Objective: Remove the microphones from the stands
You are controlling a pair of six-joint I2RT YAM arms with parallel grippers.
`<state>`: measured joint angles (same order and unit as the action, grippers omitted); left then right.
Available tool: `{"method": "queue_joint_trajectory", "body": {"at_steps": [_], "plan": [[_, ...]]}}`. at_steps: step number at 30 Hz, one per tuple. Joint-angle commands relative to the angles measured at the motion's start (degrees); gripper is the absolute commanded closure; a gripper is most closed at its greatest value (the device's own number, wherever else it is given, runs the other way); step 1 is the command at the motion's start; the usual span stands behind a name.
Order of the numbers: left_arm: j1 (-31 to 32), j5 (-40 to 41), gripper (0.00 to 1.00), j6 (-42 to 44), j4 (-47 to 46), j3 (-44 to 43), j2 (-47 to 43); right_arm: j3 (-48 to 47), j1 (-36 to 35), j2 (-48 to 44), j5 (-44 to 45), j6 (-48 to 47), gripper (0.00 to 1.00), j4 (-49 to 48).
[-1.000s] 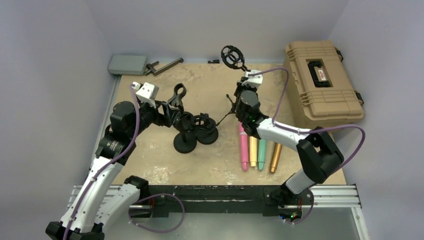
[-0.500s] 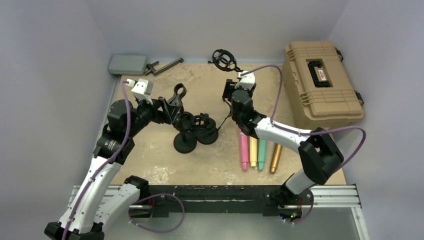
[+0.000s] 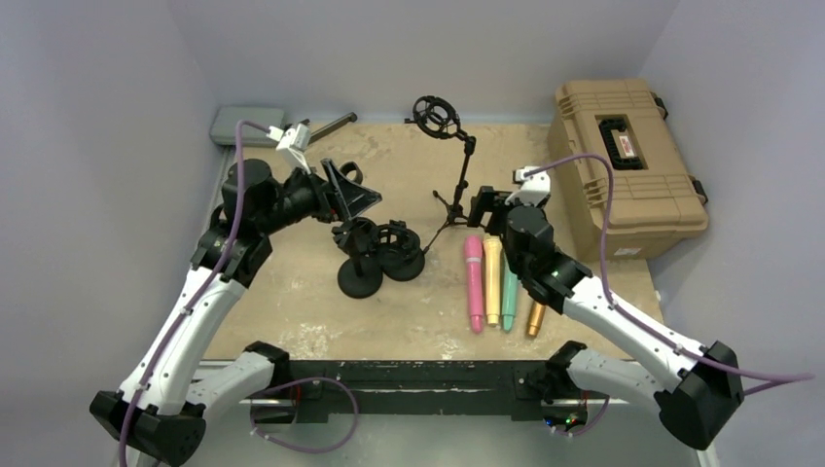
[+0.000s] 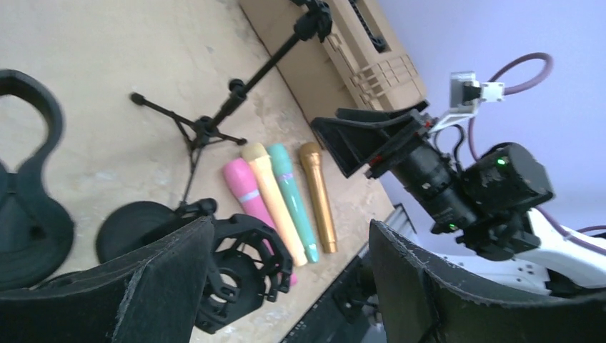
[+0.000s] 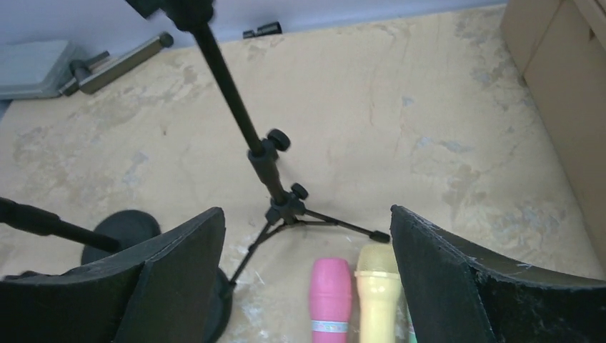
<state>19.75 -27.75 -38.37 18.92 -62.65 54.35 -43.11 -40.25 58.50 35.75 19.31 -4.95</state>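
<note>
Top external view: four handheld mics lie side by side on the tan table [image 3: 292, 311], right of centre. From left to right they are the pink mic [image 3: 474, 282], yellow mic [image 3: 492, 282], teal mic [image 3: 509, 292] and gold mic [image 3: 535, 318]. Their heads point to the far side, and the gold one sits nearer than the rest.

Just left of and beyond the pink head stands the tripod stand [image 3: 457, 185]. Its pole leans to the far side and carries a ring mount [image 3: 434, 114] at the top.

The right gripper [image 3: 484, 207] hangs above the mic heads, between the tripod and the tan case [image 3: 627, 156] at the right edge. Its fingers are spread wide; the right wrist view looks down between them on the tripod's legs and the pink and yellow heads.

Left of the tripod, two round-base stands [image 3: 360, 280] with black mounts sit touching each other. The left gripper [image 3: 352, 193] is above them on their far-left side, its fingers also spread wide.

A grey pad [image 3: 248, 125] and a black bar [image 3: 326, 126] lie at the far left corner.
</note>
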Motion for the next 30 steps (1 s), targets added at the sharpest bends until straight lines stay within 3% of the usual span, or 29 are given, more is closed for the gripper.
{"method": "queue_joint_trajectory", "body": {"at_steps": [1,5,10,16,19,25,27,30], "plan": [[3.55,-3.85,0.23,-5.18,-2.88,-4.14,2.77,3.72,8.13,-0.6,-11.71,3.95,0.18,5.92],[8.2,-2.38,0.23,-5.49,-2.88,-6.72,6.24,1.38,22.01,3.08,-34.24,5.81,0.22,6.07],[13.27,0.34,0.23,-3.89,-0.79,-12.39,11.22,-10.42,26.38,14.85,-46.73,5.56,0.24,14.26],[18.16,4.96,0.24,0.82,4.59,-20.18,18.06,-15.33,33.36,21.13,-65.49,6.85,0.24,9.19],[19.33,5.97,0.26,1.47,6.83,-22.14,20.1,-13.98,33.44,21.11,-65.23,-0.86,0.24,4.34],[20.67,7.27,0.26,1.32,5.21,-17.95,17.11,0.2,32.76,15.6,-72.12,0.03,0.26,-26.53],[20.7,8.22,0.26,1.5,5.71,-16.44,15.12,-0.08,31.09,15.29,-72.73,-1.68,0.27,-30.67],[20.69,9.78,0.26,1.67,7.76,-14.54,11.21,-4.04,27.55,17.47,-69.83,-8.57,0.28,-28.67]]}}
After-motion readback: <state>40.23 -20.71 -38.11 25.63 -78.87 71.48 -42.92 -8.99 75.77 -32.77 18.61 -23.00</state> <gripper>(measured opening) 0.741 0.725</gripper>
